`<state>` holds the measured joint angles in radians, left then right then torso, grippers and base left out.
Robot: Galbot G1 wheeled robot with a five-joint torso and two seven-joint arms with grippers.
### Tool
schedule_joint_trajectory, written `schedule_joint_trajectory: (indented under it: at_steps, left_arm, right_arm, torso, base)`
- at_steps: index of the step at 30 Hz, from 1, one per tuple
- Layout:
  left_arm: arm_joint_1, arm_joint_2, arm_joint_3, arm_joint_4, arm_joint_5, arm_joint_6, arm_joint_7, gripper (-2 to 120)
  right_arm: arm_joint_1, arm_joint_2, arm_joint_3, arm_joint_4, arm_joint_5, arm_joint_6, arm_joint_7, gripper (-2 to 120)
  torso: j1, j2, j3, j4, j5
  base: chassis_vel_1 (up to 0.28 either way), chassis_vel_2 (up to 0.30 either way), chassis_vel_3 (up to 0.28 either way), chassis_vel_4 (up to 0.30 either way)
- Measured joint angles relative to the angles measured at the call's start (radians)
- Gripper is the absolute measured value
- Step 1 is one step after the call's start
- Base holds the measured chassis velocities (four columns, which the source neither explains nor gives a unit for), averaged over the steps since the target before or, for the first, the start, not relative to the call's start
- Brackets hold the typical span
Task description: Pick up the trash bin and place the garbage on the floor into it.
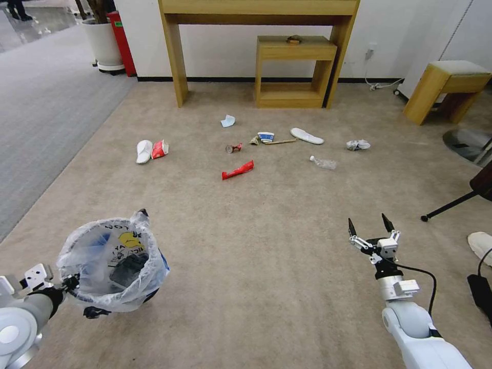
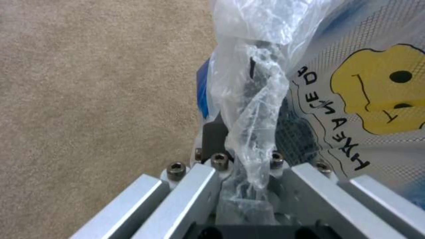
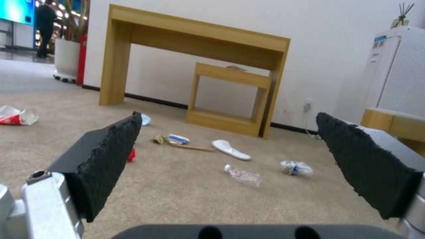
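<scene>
Bin in hand, litter all waiting. Left gripper point(image 1: 77, 296) low at the near left, jaws clamped on the rim of the trash bin point(image 1: 114, 264), crinkly liner bunched right between them in the left wrist view. Appears lifted clear of the beige floor point(image 1: 256, 256), though contact underneath hard to judge. Something dark lying inside the bag, not identifiable. Right gripper point(image 1: 368, 226) out in front at the near right, jaws wide apart, holding nothing, pointed toward the mess. And the garbage, spread across the carpet well ahead, before the wooden console: white slipper point(image 1: 144, 151) touching a red wrapper point(image 1: 160, 149) on the left, long red wrapper point(image 1: 238, 170) nearest, crushed can point(image 1: 233, 148), pale tissue point(image 1: 228, 121), paper cup point(image 1: 265, 136) with a wooden stick point(image 1: 280, 142) beside it, second slipper point(image 1: 306, 136), clear bottle point(image 1: 323, 163), white wad point(image 1: 357, 145) farthest right. So: pickup step looks done, collecting not yet begun. Every piece seen still on the floor, all well apart from both grippers.
</scene>
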<state>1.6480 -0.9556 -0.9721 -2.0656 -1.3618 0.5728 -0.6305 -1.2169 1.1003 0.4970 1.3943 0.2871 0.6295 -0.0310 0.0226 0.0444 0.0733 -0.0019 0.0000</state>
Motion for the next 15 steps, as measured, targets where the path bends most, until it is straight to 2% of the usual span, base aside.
schedule_joint_trajectory:
  at_steps: [15]
  left_arm:
    - [0.011, -0.006, -0.003, -0.011, 0.003, 0.000, 0.001, 0]
  right_arm:
    - [0.004, 0.019, 0.005, -0.010, -0.028, 0.014, -0.012, 100]
  torso:
    - [0.000, 0.000, 0.000, -0.0001, 0.0000]
  base:
    - [0.006, 0.007, -0.005, -0.005]
